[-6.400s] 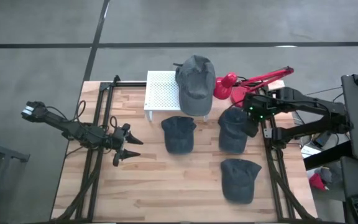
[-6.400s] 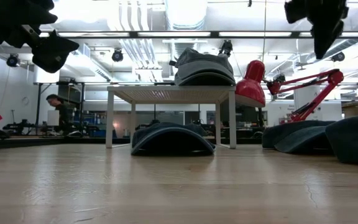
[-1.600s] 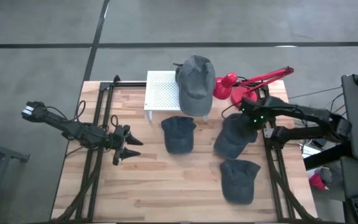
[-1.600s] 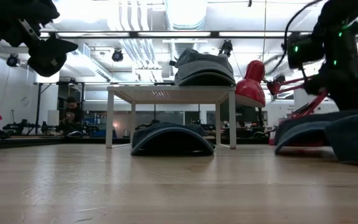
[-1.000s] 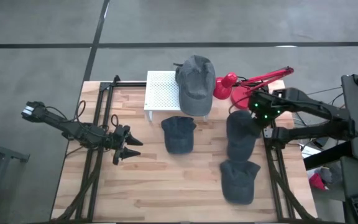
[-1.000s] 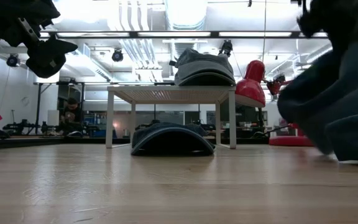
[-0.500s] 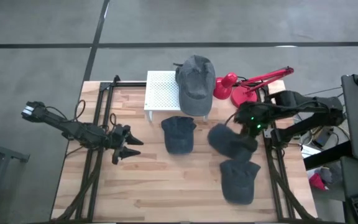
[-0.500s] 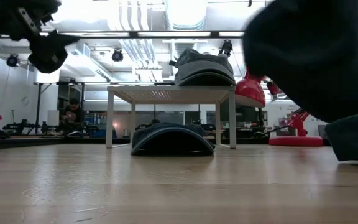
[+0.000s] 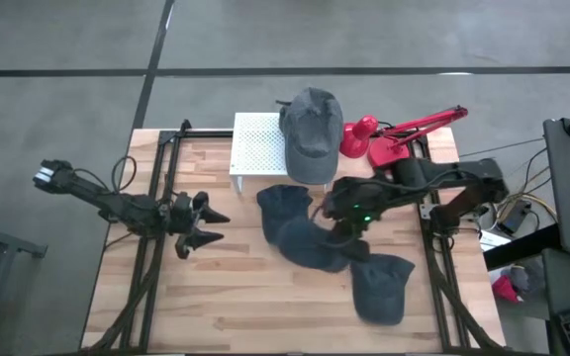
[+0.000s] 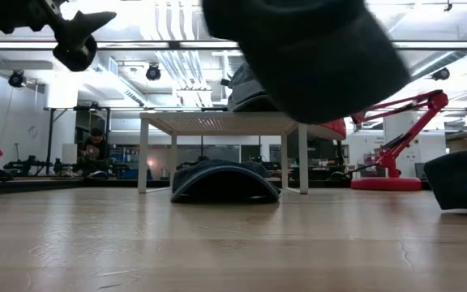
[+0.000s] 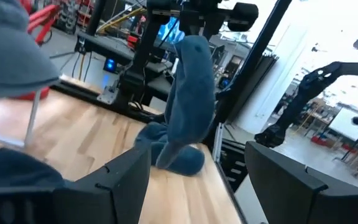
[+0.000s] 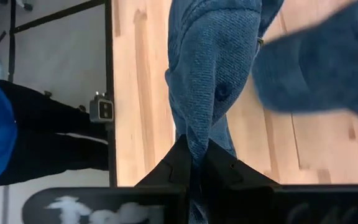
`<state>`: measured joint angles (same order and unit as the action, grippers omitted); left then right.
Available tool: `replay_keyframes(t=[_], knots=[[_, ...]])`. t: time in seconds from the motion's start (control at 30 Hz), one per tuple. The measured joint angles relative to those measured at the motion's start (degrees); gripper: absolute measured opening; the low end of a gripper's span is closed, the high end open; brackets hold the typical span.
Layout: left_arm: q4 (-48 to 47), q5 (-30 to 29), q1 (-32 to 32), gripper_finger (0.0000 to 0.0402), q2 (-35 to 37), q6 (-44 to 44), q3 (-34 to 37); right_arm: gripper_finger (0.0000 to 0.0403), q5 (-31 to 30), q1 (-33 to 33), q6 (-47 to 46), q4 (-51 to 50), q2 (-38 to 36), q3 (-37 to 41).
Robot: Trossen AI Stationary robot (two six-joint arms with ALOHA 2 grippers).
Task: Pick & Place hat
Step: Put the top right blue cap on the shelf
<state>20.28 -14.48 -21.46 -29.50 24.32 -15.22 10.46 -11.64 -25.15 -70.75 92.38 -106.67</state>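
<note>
While your right gripper [image 12: 191, 158] holds its fingers clenched on the hat [image 9: 313, 244], lifted just in front of the white stand [image 9: 258, 148] above the wooden worktop [image 9: 236, 287], your left gripper [image 9: 194, 237] waits spread; workshop benches lie beyond.

light wooden plank table [image 9: 236, 297] | red articulated desk lamp [image 9: 389, 133] lying at its far right edge | person seated at a desk [image 10: 96, 151], far background room
</note>
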Motion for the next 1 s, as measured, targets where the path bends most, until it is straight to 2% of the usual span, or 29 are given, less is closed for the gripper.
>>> replay_keyframes(t=[0.27,0.43,0.73,1.0], knots=[[-0.45,-0.2,-0.02,0.0261,-6.14,-10.44,-7.96,0.0012,0.04,0.16,6.91,-0.59,10.71,-13.4],[-5.33,-0.37,-0.02,0.0261,-10.83,-16.85,-15.24,0.0012,0.05,1.16,7.69,-0.89,15.04,-19.15],[-25.81,-2.66,-0.02,0.0261,-19.71,-19.74,-32.26,0.0012,-0.11,3.5,9.06,-0.5,19.05,-22.45],[-35.78,-5.18,-0.02,0.0261,-26.46,-19.69,-41.57,0.0012,-0.35,4.04,9.76,-0.06,20.1,-22.28]])
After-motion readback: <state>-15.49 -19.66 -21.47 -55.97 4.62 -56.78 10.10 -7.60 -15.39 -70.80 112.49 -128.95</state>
